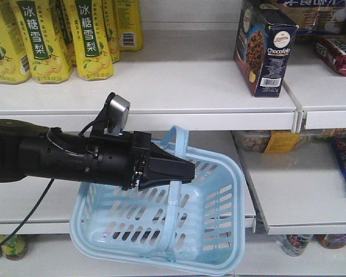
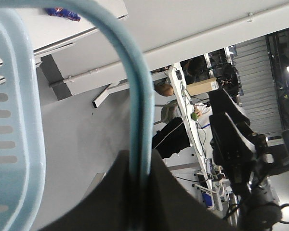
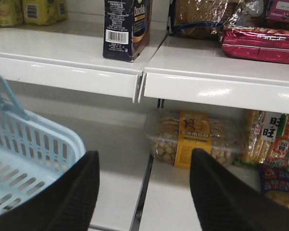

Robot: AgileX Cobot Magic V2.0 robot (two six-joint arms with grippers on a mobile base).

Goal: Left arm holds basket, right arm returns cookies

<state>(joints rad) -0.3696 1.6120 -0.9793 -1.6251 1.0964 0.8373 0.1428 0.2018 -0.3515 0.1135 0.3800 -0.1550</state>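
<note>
White supermarket shelving (image 1: 190, 86) already bears the cookies (image 1: 265, 49) upright near its edge, while the left arm's fingers (image 1: 181, 171) clamp the basket (image 1: 213, 231) handle (tilted, so it might slip) and the right arm's fingers (image 3: 144, 192) gape empty.

The left gripper (image 2: 135, 192) clamps the basket (image 2: 14, 120) handle (image 2: 135, 96).
</note>
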